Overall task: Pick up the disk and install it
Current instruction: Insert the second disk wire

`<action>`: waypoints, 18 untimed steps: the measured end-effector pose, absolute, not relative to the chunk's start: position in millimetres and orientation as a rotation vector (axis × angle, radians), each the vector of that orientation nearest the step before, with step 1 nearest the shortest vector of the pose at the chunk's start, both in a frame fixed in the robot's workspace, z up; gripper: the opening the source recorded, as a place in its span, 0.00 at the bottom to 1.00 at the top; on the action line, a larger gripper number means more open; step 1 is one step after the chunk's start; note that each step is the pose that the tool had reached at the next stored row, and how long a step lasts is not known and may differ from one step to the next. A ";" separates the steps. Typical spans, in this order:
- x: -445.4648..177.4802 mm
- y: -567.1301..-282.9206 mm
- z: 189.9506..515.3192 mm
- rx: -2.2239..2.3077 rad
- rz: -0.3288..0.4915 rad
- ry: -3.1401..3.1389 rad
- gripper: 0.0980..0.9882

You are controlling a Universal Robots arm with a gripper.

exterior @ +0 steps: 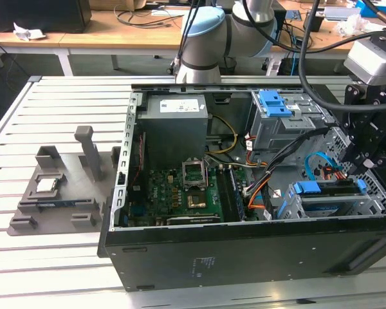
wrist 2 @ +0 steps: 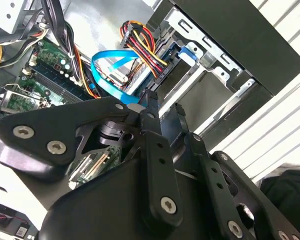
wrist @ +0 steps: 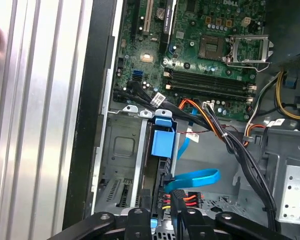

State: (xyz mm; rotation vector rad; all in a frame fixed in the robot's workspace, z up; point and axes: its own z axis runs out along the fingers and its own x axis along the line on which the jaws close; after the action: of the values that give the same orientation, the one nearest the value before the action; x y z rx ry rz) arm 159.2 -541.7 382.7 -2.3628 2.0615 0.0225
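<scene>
Hanging claw (exterior: 352, 170): over the drive cage (exterior: 375, 201), at the exterior view's right end of the open case (exterior: 244, 257).
Claw state: in the first wrist view the two black fingers (wrist: 139, 220) are spread, with a gap between them and nothing visibly pinched.
Disk (exterior: 321, 209): stands on edge inside the cage, below the claw, with a blue tab at each end.
Cables: a flat blue cable (wrist: 200, 176) and a red, yellow and black bundle (wrist: 182, 199) sit just beside the fingertips.
Motherboard (exterior: 180, 193): on the case floor, well apart from the claw.
Tabletop (exterior: 51, 270): slatted metal, carrying the case.
</scene>
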 end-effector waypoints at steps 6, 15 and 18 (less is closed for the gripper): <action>159.2 -541.7 381.9 -2.479 0.024 1.920 0.23; 159.3 -552.5 379.9 -2.464 0.105 1.838 0.23; 159.2 -557.4 376.9 -2.458 0.129 1.811 0.23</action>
State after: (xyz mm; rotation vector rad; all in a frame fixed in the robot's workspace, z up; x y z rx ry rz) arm 159.2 -557.4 376.9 -2.4578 1.8112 0.1288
